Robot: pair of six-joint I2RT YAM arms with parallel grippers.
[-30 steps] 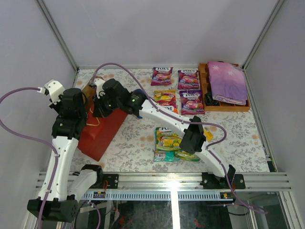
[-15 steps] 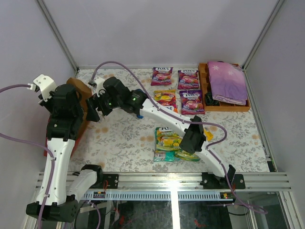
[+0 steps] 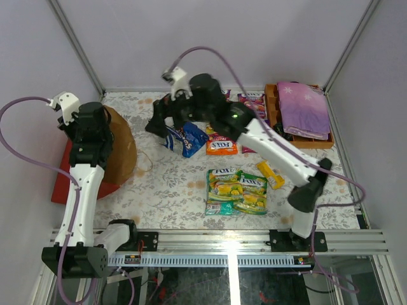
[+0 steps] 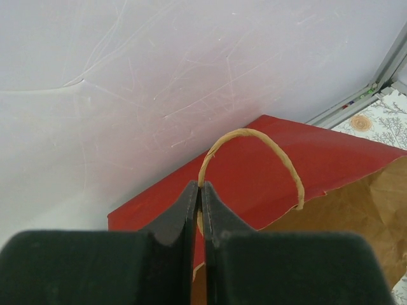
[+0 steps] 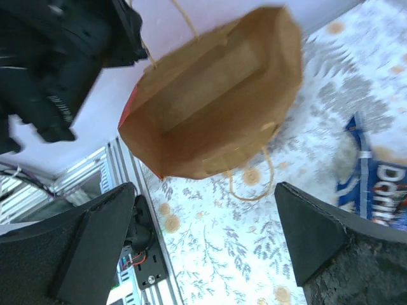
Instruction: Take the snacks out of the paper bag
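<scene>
Left wrist view: my left tool (image 4: 201, 190) is pressed together on the beige cord handle (image 4: 254, 136) of the paper bag (image 4: 286, 159), pinching it near one end.
The bag hangs just under that tool, red side toward the wall, brown side below the handle. My right tool (image 5: 203, 190) is spread wide and holds nothing; the bag's mouth gapes ahead of it, and the blue Doritos bag (image 5: 375, 184) lies on the counter (image 3: 165, 184) just beside its right finger. Behind that tool, toward my bases, lie an orange pouch (image 3: 220, 146), the green-yellow pouches (image 3: 238, 190) and a yellow bar (image 3: 270, 175).
</scene>
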